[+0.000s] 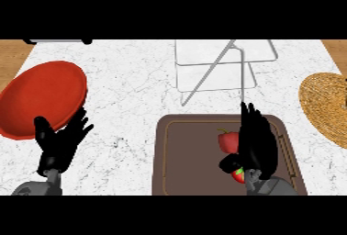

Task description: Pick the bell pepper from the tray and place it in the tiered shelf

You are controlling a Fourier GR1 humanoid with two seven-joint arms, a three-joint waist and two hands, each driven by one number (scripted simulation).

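Right hand over the brown rectangular tray, fingers straight and together, not curled on anything; it covers part of the red bell pepper with green stem, which lies on the tray under the palm. Left hand open, fingers up, held above the white marble counter. Round red plate just behind it. Woven straw mat at right. White wire tiered shelf beyond the tray.
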